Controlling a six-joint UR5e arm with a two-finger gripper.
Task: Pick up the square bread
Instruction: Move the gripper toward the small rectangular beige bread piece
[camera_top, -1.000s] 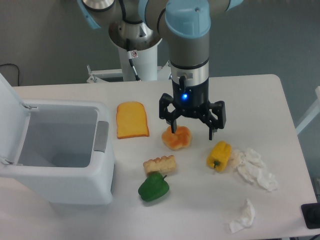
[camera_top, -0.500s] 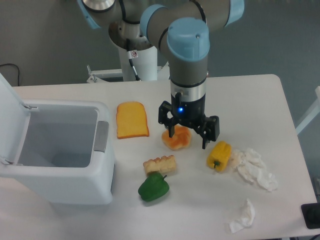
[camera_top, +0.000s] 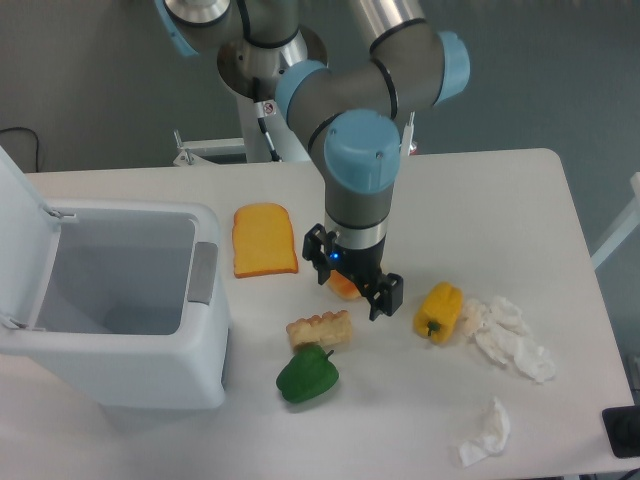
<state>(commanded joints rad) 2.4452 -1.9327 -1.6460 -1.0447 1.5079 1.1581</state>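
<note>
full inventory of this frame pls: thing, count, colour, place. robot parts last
square bread: 1, pale tan with golden crust, table centre, just above the green pepper
toast slice: 1, orange, flat, right of the bin
round bun: 1, golden orange, mostly hidden under the gripper
green pepper: 1, green, front centre
yellow pepper: 1, yellow, right of the gripper
crumpled tissues: 2, white, one beside the yellow pepper, one near the front edge
bin: 1, white, lid open, table left
table: 1, white
arm: 1, grey with blue joints, above table centre
gripper: 1, black, open, over the bun
</note>
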